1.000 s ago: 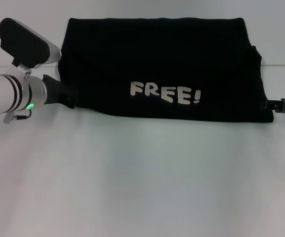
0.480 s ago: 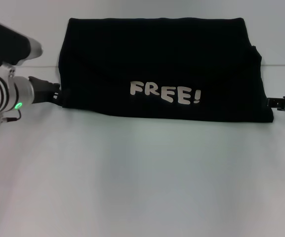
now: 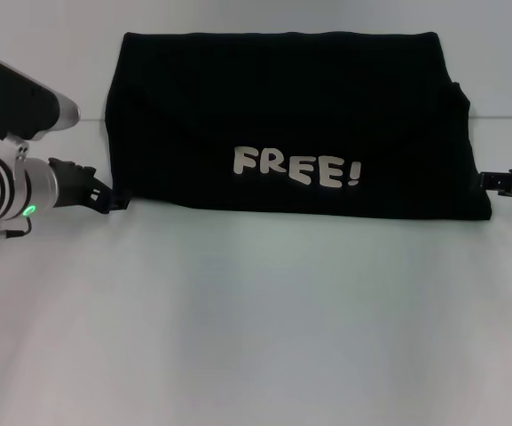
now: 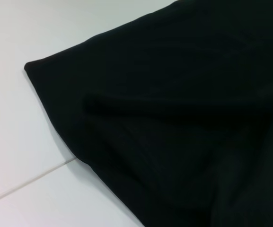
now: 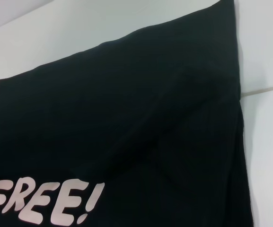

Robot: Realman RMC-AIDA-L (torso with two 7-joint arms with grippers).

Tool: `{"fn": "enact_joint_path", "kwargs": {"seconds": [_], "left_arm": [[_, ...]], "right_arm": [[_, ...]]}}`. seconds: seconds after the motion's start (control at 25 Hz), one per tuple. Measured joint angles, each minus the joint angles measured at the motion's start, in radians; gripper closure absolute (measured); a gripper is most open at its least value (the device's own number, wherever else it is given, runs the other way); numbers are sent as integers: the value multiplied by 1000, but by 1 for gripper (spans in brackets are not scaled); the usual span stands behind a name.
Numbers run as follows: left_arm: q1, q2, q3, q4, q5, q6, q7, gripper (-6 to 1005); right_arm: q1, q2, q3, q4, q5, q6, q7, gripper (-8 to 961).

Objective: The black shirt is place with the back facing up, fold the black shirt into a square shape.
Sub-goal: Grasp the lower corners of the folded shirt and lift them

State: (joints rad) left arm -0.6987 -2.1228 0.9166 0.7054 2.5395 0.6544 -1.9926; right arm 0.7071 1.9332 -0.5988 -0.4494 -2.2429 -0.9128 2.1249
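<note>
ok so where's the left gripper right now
In the head view, the left gripper sits at the black shirt's near-left corner, on the white table.

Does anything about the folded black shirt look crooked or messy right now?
Mostly tidy. The black shirt lies as a wide rectangle, but on the robot's right a bit of fabric bulges past the edge, and the near edge slants slightly.

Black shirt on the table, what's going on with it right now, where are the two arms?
The black shirt lies on the white table folded into a wide rectangle, with the FREE! lettering facing up near its front edge. The left gripper sits at the shirt's near left corner, low on the table. The right gripper is at the shirt's right edge, mostly out of frame. The shape is still wider than a square.
</note>
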Motion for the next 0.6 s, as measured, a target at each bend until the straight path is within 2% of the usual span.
{"fn": "enact_joint_path", "kwargs": {"seconds": [0.16, 0.36, 0.6], "left_arm": [[-1, 0, 25, 0, 1, 4, 9, 362], [-7, -9, 78, -6, 1, -2, 32, 318], [-16, -12, 99, -9, 1, -7, 34, 323]], "right_arm": [[0, -2, 1, 0, 0, 1, 1, 327], [2, -3, 1, 0, 2, 10, 1, 327], [3, -4, 1, 0, 3, 12, 1, 328]]}}
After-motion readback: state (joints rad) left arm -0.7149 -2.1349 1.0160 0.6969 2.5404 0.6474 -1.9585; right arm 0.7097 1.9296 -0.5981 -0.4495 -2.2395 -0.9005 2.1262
